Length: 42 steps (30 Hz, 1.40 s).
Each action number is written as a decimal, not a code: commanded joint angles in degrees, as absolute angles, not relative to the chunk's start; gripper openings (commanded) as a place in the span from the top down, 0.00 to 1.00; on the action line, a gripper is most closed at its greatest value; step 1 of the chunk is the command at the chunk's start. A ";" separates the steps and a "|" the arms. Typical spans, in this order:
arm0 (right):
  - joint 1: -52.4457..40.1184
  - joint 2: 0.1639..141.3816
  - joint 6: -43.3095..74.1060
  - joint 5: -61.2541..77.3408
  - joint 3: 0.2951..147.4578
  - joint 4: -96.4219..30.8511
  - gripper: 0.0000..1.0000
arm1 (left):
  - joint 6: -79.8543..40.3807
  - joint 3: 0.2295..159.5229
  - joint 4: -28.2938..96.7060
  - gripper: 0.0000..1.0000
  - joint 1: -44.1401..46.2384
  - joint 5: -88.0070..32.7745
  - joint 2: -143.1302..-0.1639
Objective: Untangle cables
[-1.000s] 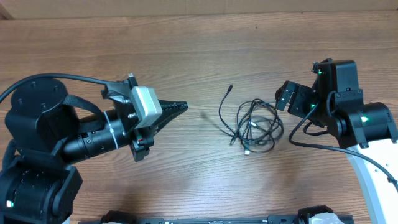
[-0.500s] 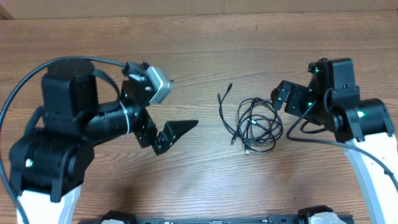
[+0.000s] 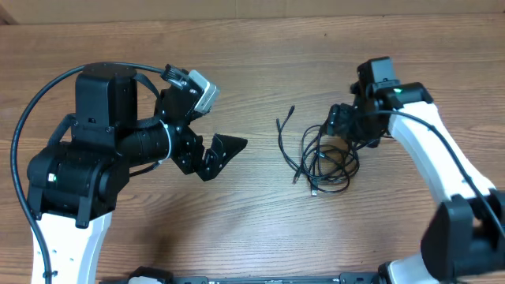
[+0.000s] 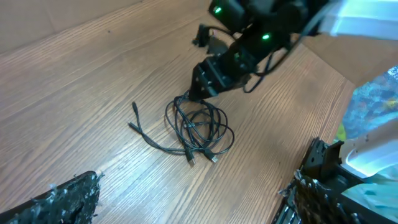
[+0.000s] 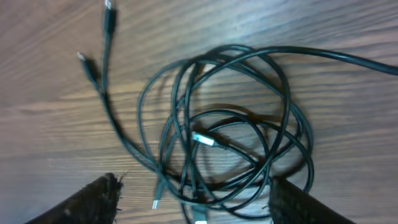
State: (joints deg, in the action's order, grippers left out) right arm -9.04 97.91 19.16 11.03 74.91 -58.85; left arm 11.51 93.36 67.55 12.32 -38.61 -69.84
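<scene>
The cables (image 3: 327, 158) lie as one tangled coil of thin black cords on the wooden table, right of centre. Two loose plug ends (image 3: 290, 113) trail off to the coil's upper left. My right gripper (image 3: 341, 126) hangs over the coil's upper right edge. In the right wrist view its fingers (image 5: 93, 202) stand apart on either side of the cables (image 5: 230, 137), with several strands between them and nothing clamped. My left gripper (image 3: 225, 158) is open well left of the coil. In the left wrist view the cables (image 4: 199, 124) lie far ahead of its spread fingers (image 4: 62, 199).
The table's right edge (image 4: 339, 87) shows in the left wrist view, with blue and white clutter (image 4: 376, 106) beyond it. The left arm's bulky body (image 3: 102, 150) fills the table's left side. Bare wood lies between the two grippers.
My left gripper has gone from shut to wide open, and its hand has come lower and turned. My right arm has moved left onto the coil's edge, and its jaws have drawn somewhat closer.
</scene>
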 commanded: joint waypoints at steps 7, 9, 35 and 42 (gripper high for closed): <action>-10.09 103.66 17.06 20.45 71.99 -53.28 0.35 | 10.44 93.95 67.53 0.00 12.01 -37.91 -70.13; -10.85 103.66 17.08 20.45 71.31 -51.92 0.34 | 10.44 93.95 67.53 0.00 12.01 -37.91 -70.13; -13.13 103.70 21.04 13.02 63.64 -39.81 0.63 | 10.44 93.95 68.97 0.00 12.01 -37.91 -70.13; -13.13 103.70 21.28 13.13 63.24 -39.31 0.72 | 10.41 93.95 68.86 0.00 12.01 -37.93 -70.13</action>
